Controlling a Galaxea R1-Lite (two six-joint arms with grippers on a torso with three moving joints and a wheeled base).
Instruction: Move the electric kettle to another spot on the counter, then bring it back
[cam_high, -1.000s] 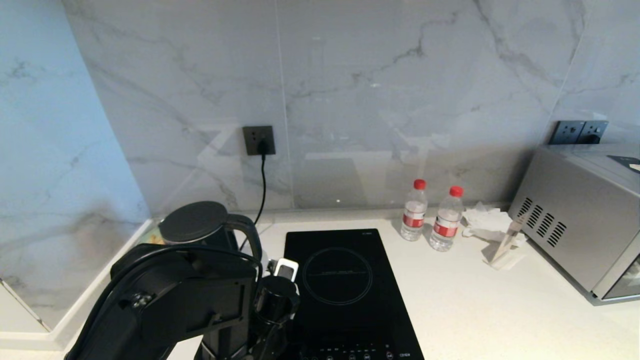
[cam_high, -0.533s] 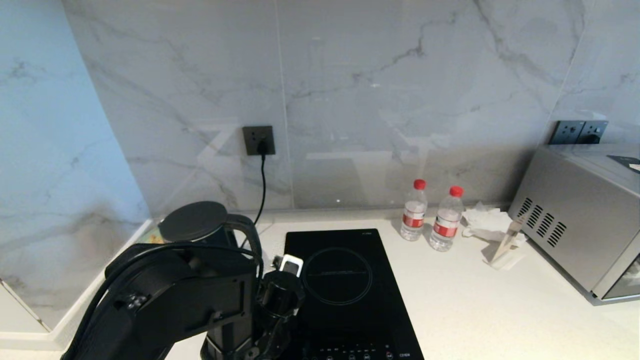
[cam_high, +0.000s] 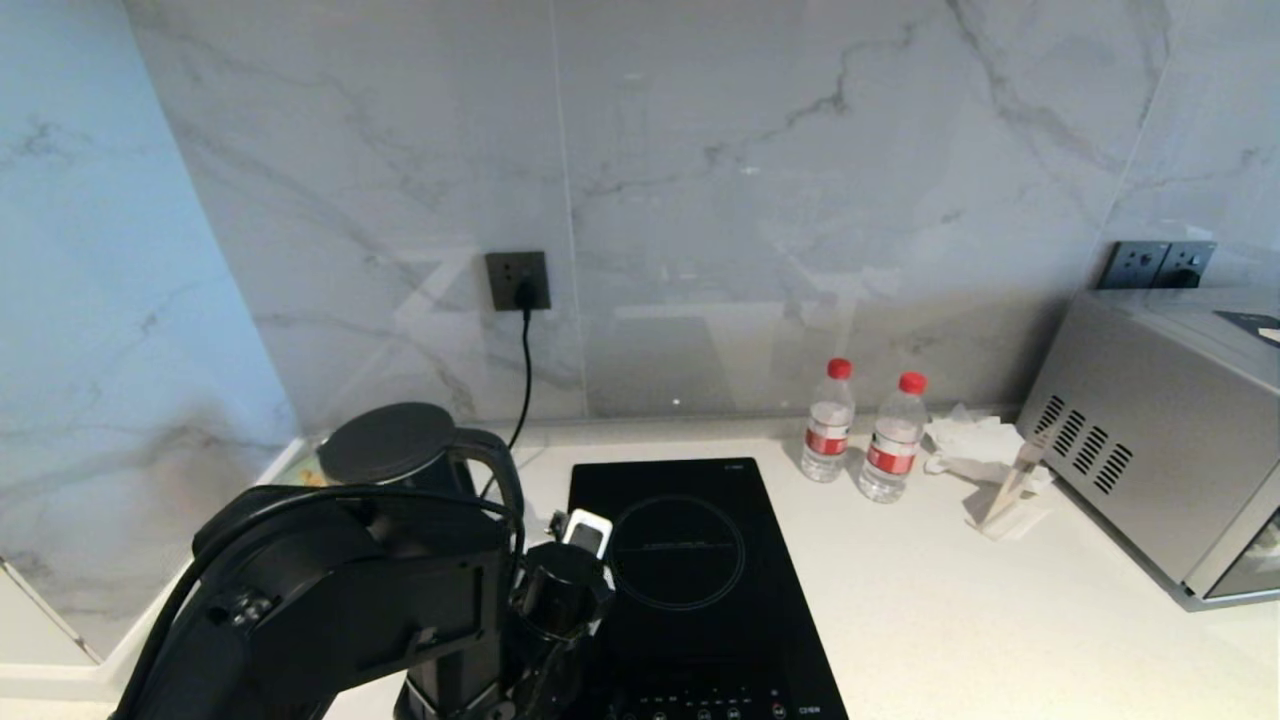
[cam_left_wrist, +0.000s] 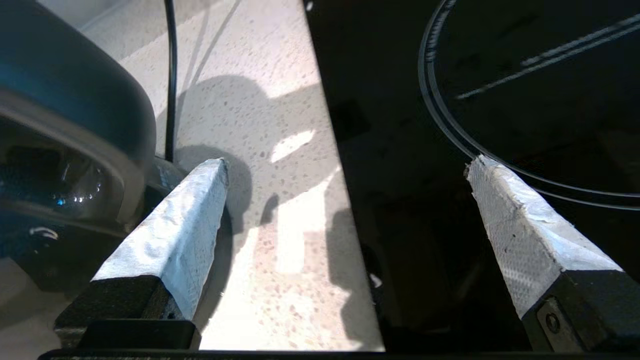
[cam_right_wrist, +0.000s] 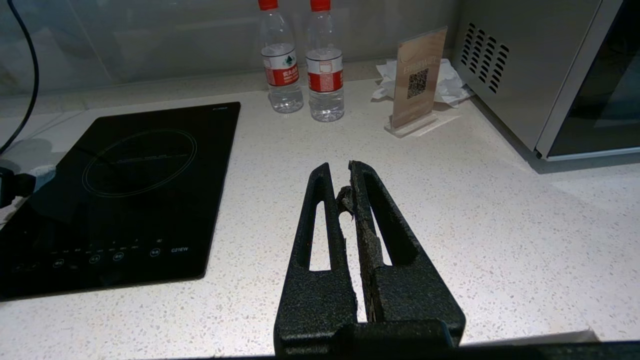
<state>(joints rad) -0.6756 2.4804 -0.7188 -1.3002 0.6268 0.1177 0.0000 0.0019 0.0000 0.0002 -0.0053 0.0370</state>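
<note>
The electric kettle (cam_high: 385, 442) stands upright at the back left corner of the counter (cam_high: 950, 600), left of the black hob (cam_high: 690, 560). Its looped handle (cam_left_wrist: 75, 100) curves beside one finger in the left wrist view. My left gripper (cam_high: 562, 532) hovers just right of the handle, open, with nothing between its fingers. In the left wrist view that gripper (cam_left_wrist: 347, 165) spans the strip of counter (cam_left_wrist: 280, 280) and the hob's edge. My right gripper (cam_right_wrist: 340, 170) hangs shut over bare counter (cam_right_wrist: 450, 200), away from the kettle.
A black cord (cam_high: 526, 370) runs from the wall socket (cam_high: 518, 281) down behind the kettle. Two water bottles (cam_high: 829, 420) (cam_high: 894, 437), crumpled tissue (cam_high: 975, 440) and a small sign stand (cam_high: 1012, 490) sit at the back right. A steel microwave (cam_high: 1170, 430) fills the right end.
The left gripper's visible white finger has shifted a little to the right, towards the hob, as the jaws spread. The kettle has stayed where it was.
</note>
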